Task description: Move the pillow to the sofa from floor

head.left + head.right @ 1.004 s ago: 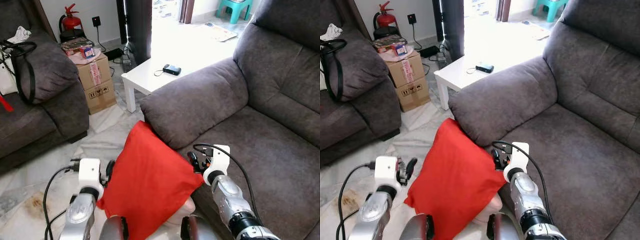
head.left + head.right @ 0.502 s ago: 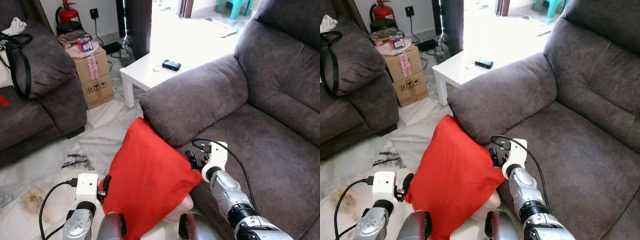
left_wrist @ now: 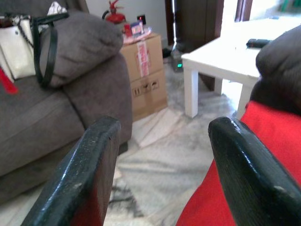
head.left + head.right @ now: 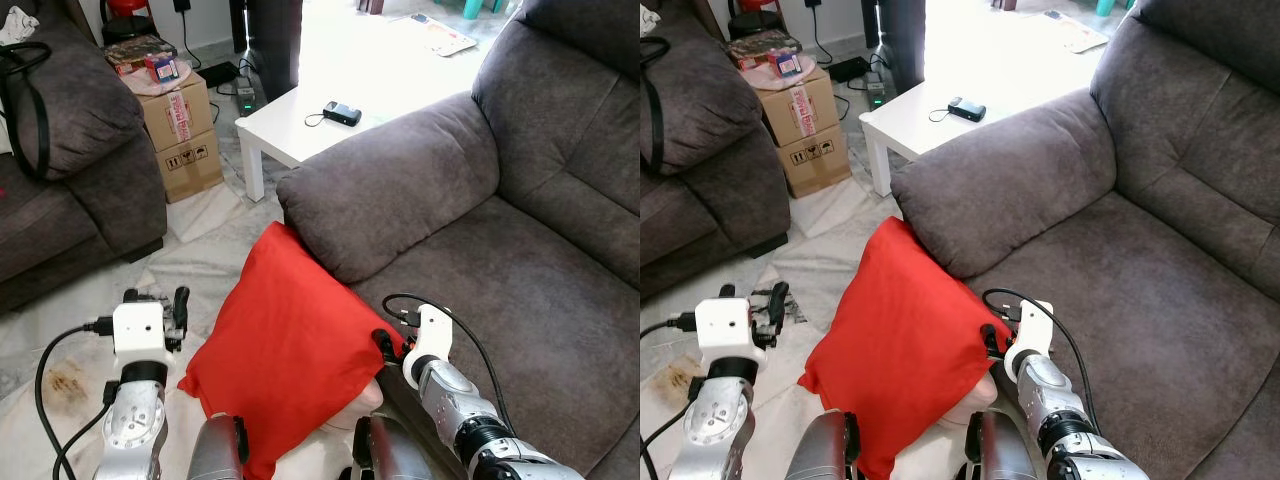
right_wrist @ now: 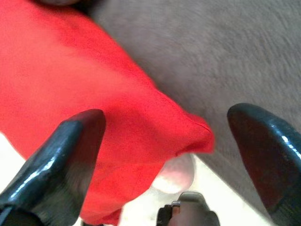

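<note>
Currently, entries as recorded:
Pillow (image 4: 285,340): red, propped on edge against the front of the grey sofa (image 4: 520,250), top corner just under the armrest; not yet on the seat.
Left gripper (image 4: 165,300): fingers apart, nothing between them; stood clear of the pillow's left edge, having drawn back from that edge over the past second.
Right gripper (image 5: 160,136): fingers spread wide, the pillow's right corner lying between them, not clamped.
Change: the two-sided hold seen a second earlier was gone; the pillow had stayed at about the same height against the sofa front.
Meaning for task: judged unfinished; a fresh grip from both sides looked necessary before any lift.
Floor (image 4: 200,250): pale marble.
Nearby: white table (image 4: 300,125), cardboard box (image 4: 185,130).
</note>
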### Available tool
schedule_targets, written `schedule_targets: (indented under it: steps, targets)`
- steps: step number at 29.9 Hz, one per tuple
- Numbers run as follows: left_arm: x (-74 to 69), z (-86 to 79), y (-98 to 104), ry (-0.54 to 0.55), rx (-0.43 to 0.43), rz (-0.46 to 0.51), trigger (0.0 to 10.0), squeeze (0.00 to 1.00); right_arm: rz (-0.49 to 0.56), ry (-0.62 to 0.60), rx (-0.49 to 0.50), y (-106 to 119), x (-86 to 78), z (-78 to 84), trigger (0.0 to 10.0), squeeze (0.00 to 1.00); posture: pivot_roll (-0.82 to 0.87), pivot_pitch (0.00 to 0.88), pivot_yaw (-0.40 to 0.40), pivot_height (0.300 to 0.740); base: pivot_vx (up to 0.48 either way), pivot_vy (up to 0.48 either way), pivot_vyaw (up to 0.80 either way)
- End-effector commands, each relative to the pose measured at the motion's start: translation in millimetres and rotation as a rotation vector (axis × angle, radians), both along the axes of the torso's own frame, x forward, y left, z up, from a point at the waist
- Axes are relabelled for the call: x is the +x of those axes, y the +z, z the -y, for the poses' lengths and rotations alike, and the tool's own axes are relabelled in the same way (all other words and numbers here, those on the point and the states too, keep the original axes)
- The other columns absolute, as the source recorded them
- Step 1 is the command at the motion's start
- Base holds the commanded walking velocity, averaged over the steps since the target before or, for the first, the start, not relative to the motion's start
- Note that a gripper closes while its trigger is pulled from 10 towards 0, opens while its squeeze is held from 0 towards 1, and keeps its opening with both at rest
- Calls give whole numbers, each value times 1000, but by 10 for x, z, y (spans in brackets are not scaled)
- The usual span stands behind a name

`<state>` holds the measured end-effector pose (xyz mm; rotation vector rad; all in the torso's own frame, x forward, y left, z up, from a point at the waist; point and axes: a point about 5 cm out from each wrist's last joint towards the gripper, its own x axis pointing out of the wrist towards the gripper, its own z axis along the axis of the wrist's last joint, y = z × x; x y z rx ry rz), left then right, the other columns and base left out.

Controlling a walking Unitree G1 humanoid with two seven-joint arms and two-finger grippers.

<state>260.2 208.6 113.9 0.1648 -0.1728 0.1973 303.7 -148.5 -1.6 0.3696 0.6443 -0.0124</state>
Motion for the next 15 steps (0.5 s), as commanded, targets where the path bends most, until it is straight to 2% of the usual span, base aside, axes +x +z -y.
schedule_targets:
  steps: [1,5,8,12,15]
  targets:
    - [41,60,85,-28,-23,18,10000,0,-39,-66,94,-32,-23,-19,10000,1000,51,211,-97,625,0,0,0]
    - [146,153,186,-108,-36,41,10000,0,-28,-67,132,12,23,-72,10000,1000,49,215,-99,625,0,0,0]
    - [187,181,268,-131,-16,57,10000,0,-37,-75,133,13,26,-75,10000,1000,52,221,-98,625,0,0,0]
    - [222,195,383,-138,-31,75,10000,0,-78,-149,176,-18,2,-57,10000,1000,53,227,-97,625,0,0,0]
    - [239,208,410,-153,-43,75,10000,0,-108,-188,151,-49,-25,-2,10000,1000,53,228,-94,625,0,0,0]
